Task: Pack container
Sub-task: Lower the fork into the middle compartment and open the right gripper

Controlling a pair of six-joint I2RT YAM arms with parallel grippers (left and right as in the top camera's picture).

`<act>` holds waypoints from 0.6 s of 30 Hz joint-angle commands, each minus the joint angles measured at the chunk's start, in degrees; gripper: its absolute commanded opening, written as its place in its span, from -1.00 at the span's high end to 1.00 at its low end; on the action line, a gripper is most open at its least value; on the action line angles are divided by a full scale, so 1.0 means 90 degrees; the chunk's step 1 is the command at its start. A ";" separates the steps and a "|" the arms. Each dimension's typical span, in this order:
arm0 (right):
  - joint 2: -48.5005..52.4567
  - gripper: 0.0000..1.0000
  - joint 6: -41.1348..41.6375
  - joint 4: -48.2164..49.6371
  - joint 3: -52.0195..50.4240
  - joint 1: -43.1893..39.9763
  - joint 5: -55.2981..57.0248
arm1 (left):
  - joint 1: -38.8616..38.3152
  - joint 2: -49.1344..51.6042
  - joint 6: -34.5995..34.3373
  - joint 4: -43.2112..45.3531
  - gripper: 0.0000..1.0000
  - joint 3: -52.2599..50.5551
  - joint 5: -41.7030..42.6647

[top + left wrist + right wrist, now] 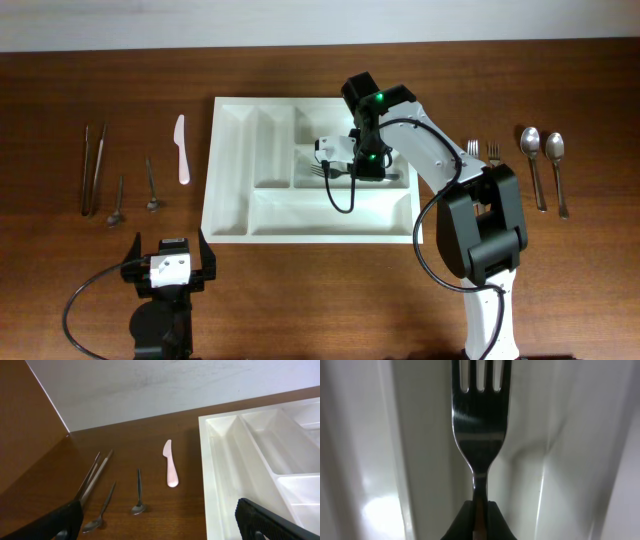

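We see a fork (479, 435) whose tine tips are cut off by the top edge of the right wrist view. Its handle vanishes between the right gripper's (479, 506) dark fingers, and the white tray (580, 460) behind it is blurred. From overhead, the right arm (430, 150) hides part of the tray's middle. In the left wrist view, the tray runs off the right and bottom edges.

White right arm (435, 152), black joints (488, 228) — 2 green lights (380, 98), looping black cables (346, 196), black-and-white left pincer (169, 245)
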 commanded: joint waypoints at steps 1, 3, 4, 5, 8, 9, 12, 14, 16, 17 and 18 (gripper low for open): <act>0.0027 0.73 -0.0066 0.0034 -0.0027 0.0051 -0.0126 | -0.0029 -0.0053 0.0053 0.0017 -0.99 -0.0036 0.0066; 0.0027 0.62 -0.0066 0.0041 -0.0027 0.0046 -0.0126 | -0.0029 -0.0053 0.0053 0.0017 -0.99 -0.0036 0.0066; 0.0027 0.56 -0.0063 0.0053 -0.0027 0.0046 -0.0126 | -0.0029 -0.0053 0.0053 0.0017 -0.99 -0.0036 0.0066; 0.0027 0.51 -0.0041 0.0068 -0.0027 0.0046 -0.0126 | -0.0029 -0.0053 0.0053 0.0017 -0.99 -0.0036 0.0066; 0.0027 0.30 -0.0019 0.0129 -0.0027 0.0046 -0.0124 | -0.0029 -0.0053 0.0053 0.0017 -0.98 -0.0036 0.0066; 0.0027 0.29 -0.0019 0.0155 -0.0027 0.0046 -0.0126 | -0.0029 -0.0053 0.0053 0.0017 -0.99 -0.0036 0.0066; 0.0022 0.27 -0.0005 0.0221 0.0022 0.0046 -0.0126 | -0.0029 -0.0053 0.0053 0.0017 -0.99 -0.0036 0.0066; -0.0005 0.17 0.0257 0.0238 0.0202 0.0046 -0.0124 | -0.0029 -0.0053 0.0053 0.0017 -0.99 -0.0036 0.0066; -0.0068 0.06 0.0651 0.0223 0.0537 0.0039 -0.0075 | -0.0029 -0.0053 0.0053 0.0017 -0.98 -0.0036 0.0066; -0.0112 -0.01 0.0835 0.0221 0.0724 0.0032 0.0017 | -0.0029 -0.0053 0.0053 0.0017 -0.98 -0.0036 0.0066; -0.0168 -0.10 0.1047 0.0221 0.0923 0.0007 0.0121 | -0.0029 -0.0053 0.0053 0.0017 -0.99 -0.0036 0.0066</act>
